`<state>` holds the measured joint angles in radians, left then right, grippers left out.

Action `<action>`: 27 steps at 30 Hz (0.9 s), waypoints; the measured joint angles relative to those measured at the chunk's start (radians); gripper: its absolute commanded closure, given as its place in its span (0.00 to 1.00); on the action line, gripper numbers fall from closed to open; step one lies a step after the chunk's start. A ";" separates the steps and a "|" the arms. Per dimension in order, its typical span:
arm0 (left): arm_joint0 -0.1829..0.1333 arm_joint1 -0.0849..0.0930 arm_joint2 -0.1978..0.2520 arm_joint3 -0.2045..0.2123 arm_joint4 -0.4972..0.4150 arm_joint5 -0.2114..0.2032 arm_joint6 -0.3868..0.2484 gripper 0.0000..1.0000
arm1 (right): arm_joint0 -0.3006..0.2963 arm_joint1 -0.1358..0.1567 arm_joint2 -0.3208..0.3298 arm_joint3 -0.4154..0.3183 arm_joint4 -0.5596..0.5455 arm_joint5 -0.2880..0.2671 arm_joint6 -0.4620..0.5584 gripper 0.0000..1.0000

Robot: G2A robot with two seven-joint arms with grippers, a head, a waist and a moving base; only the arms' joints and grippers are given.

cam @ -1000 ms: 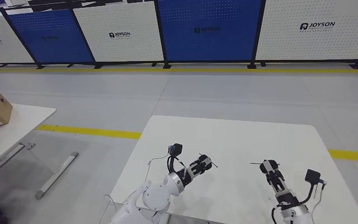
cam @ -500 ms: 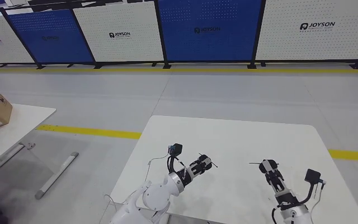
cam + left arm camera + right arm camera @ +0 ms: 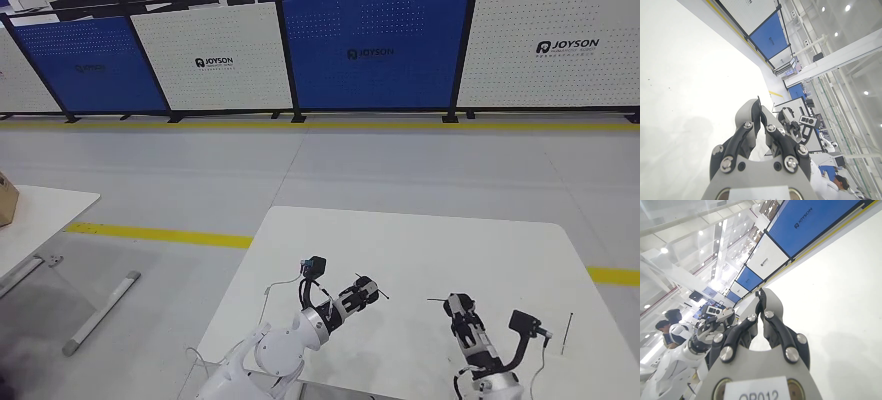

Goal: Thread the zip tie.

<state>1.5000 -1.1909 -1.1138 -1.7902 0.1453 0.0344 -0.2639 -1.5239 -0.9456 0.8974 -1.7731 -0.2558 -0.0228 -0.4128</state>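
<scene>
Over the white table (image 3: 420, 240), my left gripper (image 3: 371, 290) is shut on a thin black zip tie piece (image 3: 384, 294) whose short end pokes out past the fingertips. In the left wrist view that gripper (image 3: 759, 103) shows a black sliver (image 3: 758, 98) at its tips. My right gripper (image 3: 453, 301) is shut on another thin black zip tie strip (image 3: 436, 299) that points toward the left gripper. The right wrist view shows the gripper (image 3: 760, 295) with a small black end (image 3: 757, 293) at its tips. A gap of bare table separates the two grippers.
A thin black strip (image 3: 567, 333) lies on the table near its right edge. Beyond the left edge stands a second white table (image 3: 40, 215) with a cardboard box (image 3: 5, 195). Blue and white panels close off the back of the room.
My right arm has shifted left toward the left gripper, carrying its strip along and uncovering the black strip by the right edge. The left arm has stayed still.
</scene>
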 measured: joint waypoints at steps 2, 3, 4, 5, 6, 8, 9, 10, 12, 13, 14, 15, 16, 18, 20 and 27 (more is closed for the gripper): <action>0.000 0.000 0.000 0.000 0.000 0.000 0.000 1.00 | 0.020 -0.017 -0.029 0.022 -0.003 -0.006 -0.024 1.00; 0.000 0.000 0.000 0.000 0.000 0.000 0.000 1.00 | 0.022 -0.020 -0.032 0.026 0.001 -0.013 -0.026 1.00; 0.000 0.000 0.000 0.000 0.000 0.000 0.000 1.00 | 0.023 -0.021 -0.033 0.027 0.004 -0.017 -0.026 1.00; 0.000 0.000 0.000 0.000 0.000 0.000 0.000 1.00 | 0.022 -0.021 -0.032 0.026 0.004 -0.018 -0.026 1.00; 0.000 0.000 0.000 0.000 0.000 0.000 0.000 1.00 | 0.022 -0.020 -0.032 0.026 0.005 -0.018 -0.025 1.00; 0.000 0.000 0.000 0.000 0.000 0.000 0.000 1.00 | 0.022 -0.020 -0.031 0.026 0.004 -0.017 -0.025 1.00; 0.000 0.000 0.000 0.000 0.000 0.000 0.000 1.00 | 0.022 -0.020 -0.031 0.026 0.004 -0.017 -0.025 1.00; 0.000 0.000 0.000 0.000 0.000 0.000 0.000 1.00 | 0.022 -0.020 -0.031 0.026 0.004 -0.017 -0.025 1.00; 0.000 0.000 0.000 0.000 0.000 0.000 0.000 1.00 | 0.022 -0.020 -0.031 0.026 0.004 -0.017 -0.025 1.00; 0.000 0.000 0.000 0.000 0.000 0.000 0.000 1.00 | 0.022 -0.020 -0.031 0.026 0.004 -0.017 -0.025 1.00; 0.000 0.000 0.000 0.000 0.000 0.000 0.000 1.00 | 0.022 -0.020 -0.031 0.026 0.004 -0.017 -0.025 1.00; 0.000 0.000 0.000 0.000 0.000 0.000 0.000 1.00 | 0.022 -0.020 -0.031 0.026 0.004 -0.017 -0.025 1.00; 0.000 0.000 0.000 0.000 0.000 0.000 0.000 1.00 | 0.022 -0.020 -0.031 0.026 0.004 -0.017 -0.025 1.00; 0.000 0.000 0.000 0.000 0.000 0.000 0.000 1.00 | 0.022 -0.021 -0.029 0.027 0.004 -0.012 -0.026 1.00; 0.000 0.000 0.000 0.000 0.000 0.000 0.000 1.00 | 0.018 -0.028 -0.022 0.026 0.013 0.004 -0.043 1.00; 0.000 0.000 0.000 0.000 0.000 0.000 0.000 1.00 | -0.004 -0.067 -0.034 0.025 0.043 0.021 -0.211 1.00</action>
<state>1.5000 -1.1909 -1.1138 -1.7902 0.1453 0.0344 -0.2639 -1.5276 -1.0121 0.8637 -1.7479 -0.2132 -0.0016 -0.6239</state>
